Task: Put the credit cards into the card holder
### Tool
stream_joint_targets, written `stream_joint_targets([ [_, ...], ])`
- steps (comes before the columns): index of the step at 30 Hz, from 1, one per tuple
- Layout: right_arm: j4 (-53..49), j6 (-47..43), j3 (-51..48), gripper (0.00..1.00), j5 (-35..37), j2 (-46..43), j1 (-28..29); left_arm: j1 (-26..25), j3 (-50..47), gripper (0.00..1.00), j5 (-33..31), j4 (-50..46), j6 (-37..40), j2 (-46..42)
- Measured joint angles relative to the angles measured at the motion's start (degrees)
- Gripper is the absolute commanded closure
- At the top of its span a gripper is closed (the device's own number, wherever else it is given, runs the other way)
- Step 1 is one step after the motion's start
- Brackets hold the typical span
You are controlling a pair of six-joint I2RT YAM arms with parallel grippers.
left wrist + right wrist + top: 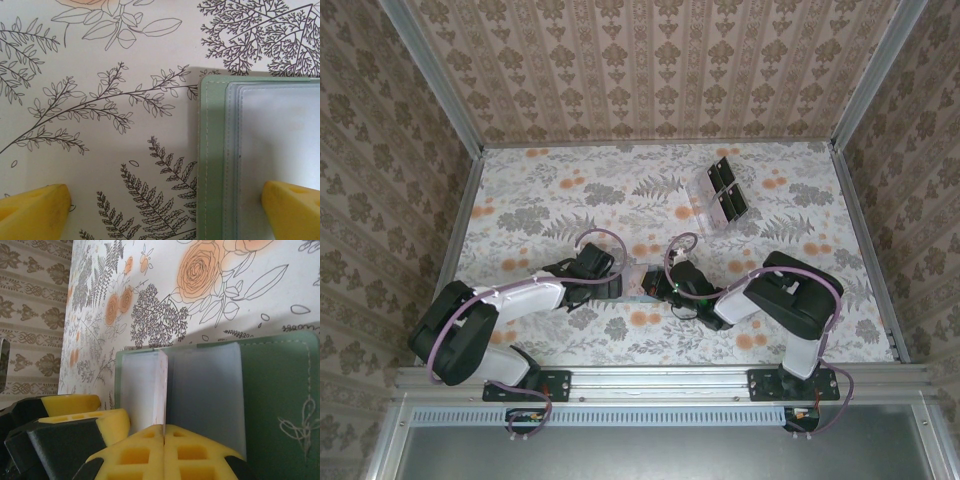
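A clear rack [722, 192] with dark square panels sits upper right on the floral table [570, 200], beneath patterned walls [650, 70].

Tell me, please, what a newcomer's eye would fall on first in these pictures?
Probably the right claw, shut on a pale credit card held on edge at the open green card holder at mid-table. Next, the left claw, open, straddling the holder's stitched edge, and the clear rack of dark squares at the far right of the floral table.
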Motion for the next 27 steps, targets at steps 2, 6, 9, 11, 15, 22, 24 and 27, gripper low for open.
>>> stream_joint_targets([
  [2, 0.3, 0.3, -0.3, 1.00, 0.0, 0.0, 0.2, 0.0, 0.0, 0.00, 0.0, 0.0, 0.0, 0.0],
  [6, 0.4, 1.1, -0.5, 1.00, -0.1, 0.1, 0.3, 0.0, 0.0, 0.00, 0.0, 0.0, 0.0, 0.0],
  [9, 0.7, 1.4, -0.6, 1.00, -0.3, 0.4, 0.3, 0.0, 0.0, 0.00, 0.0, 0.0, 0.0, 0.0],
  [11, 1.3, 1.7, -0.6, 1.00, -0.5, 0.9, 0.3, 0.0, 0.0, 0.00, 0.0, 0.0, 0.0, 0.0],
  [15, 2.4, 2.7, -0.5, 1.00, -1.4, 2.0, 0.3, 0.0, 0.0, 0.00, 0.0, 0.0, 0.0, 0.0],
  [22, 4.5, 3.6, 0.2, 1.00, -2.3, 3.9, 0.3, 0.0, 0.0, 0.00, 0.0, 0.0, 0.0, 0.0],
  [24, 4.5, 3.8, 0.6, 1.00, -2.6, 4.2, 0.3, 0.0, 0.0, 0.00, 0.0, 0.0, 0.0, 0.0],
  [27, 4.4, 4.0, 1.2, 1.00, -3.0, 4.6, 0.3, 0.0, 0.0, 0.00, 0.0, 0.0, 0.0, 0.0],
])
